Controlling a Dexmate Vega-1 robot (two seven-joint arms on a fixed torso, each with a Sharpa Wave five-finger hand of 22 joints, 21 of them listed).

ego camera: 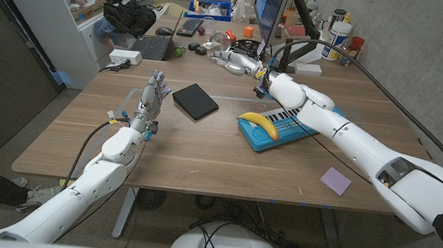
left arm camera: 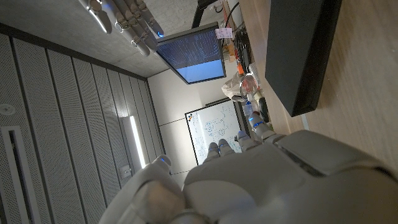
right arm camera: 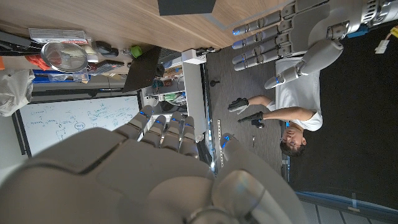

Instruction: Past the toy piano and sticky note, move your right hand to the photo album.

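Your head camera looks down from above over the whole surface point(ego camera: 202, 151), both arms entering from the bottom corners. Each wrist camera sits close behind its own hand and looks along its back, the picture turned. The photo album point(ego camera: 195, 101) lies in all three views. The right wrist view also takes in the left hand point(right arm camera: 292, 34).

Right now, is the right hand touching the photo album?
Apart. The head view shows the right hand beyond the photo album, with bare table between them.
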